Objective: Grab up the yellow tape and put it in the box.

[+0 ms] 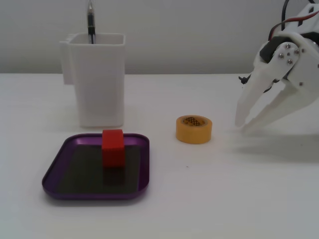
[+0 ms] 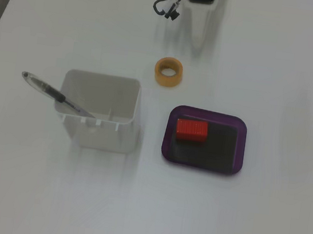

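Note:
The yellow tape (image 1: 194, 129) lies flat on the white table, hollow core up, and also shows in the other fixed view (image 2: 169, 72). The box, a shallow purple tray (image 1: 54, 179), sits to its left in one fixed view and toward the bottom right in the other (image 2: 241, 150). My white gripper (image 1: 242, 127) hangs right of the tape, tips just above the table and a short gap from it. Its jaws look closed at the tips and hold nothing. From above, the gripper (image 2: 197, 40) points past the tape, toward the tray.
A red cube (image 1: 113, 147) stands in the tray (image 2: 192, 130). A tall white container (image 1: 98, 84) holding a pen (image 1: 90, 22) stands behind the tray (image 2: 100, 127). Dark cables (image 2: 165, 7) hang by the arm.

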